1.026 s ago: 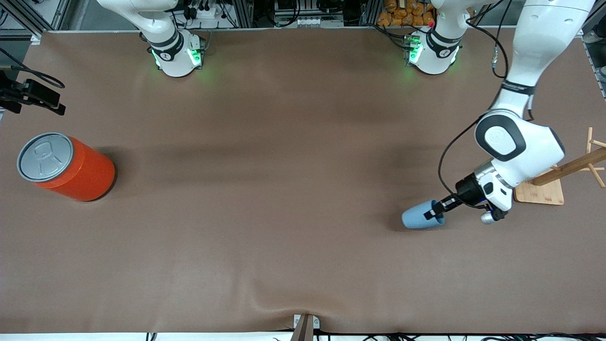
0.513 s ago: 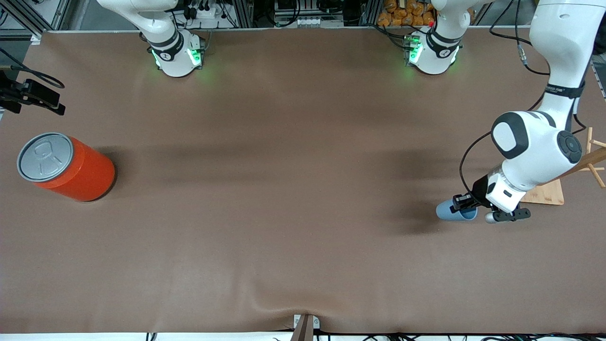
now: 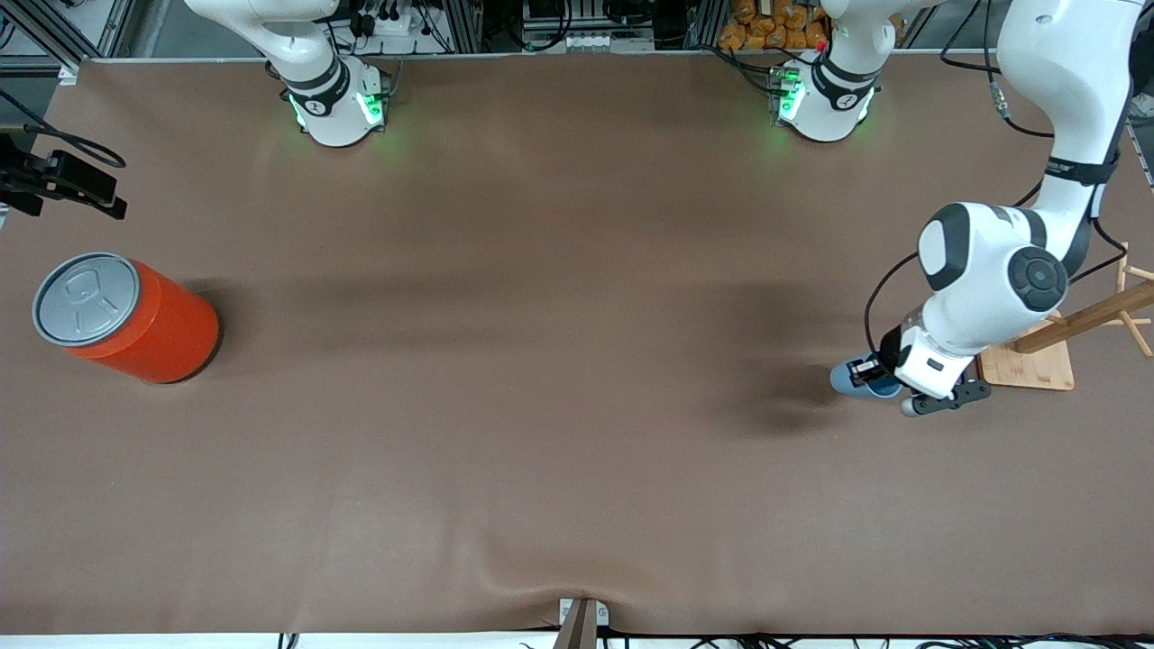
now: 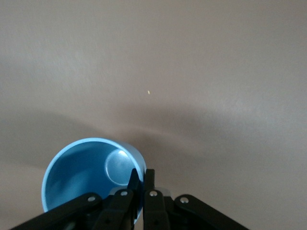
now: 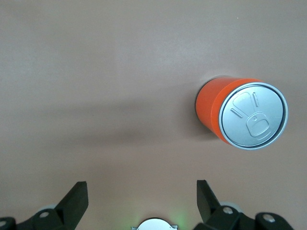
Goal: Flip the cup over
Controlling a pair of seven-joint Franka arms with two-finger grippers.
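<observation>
where the brown cloth-covered table [image 3: 541, 406] runs toward the left arm's end, one small light-blue cup [image 3: 851, 378] of plain matte plastic, tapered and handleless, hangs in the left gripper [image 3: 876, 371] over the cloth, just beside the wooden rack [image 3: 1046, 347]. in the left wrist view the cup [image 4: 81, 175] shows its open mouth and darker blue inside, and the two black fingers [image 4: 151, 194] pinch its rim, one inside and one outside the wall. the rack has a flat square base and a slanted pegged post, and the left arm's white body hides part of it. one large orange can [image 3: 126, 315] with a grey ring-pull lid stands at the right arm's end, well apart from the cup. the right gripper [image 5: 141, 199] waits high over the table near the can [image 5: 242, 115], its two fingers spread wide and empty.
</observation>
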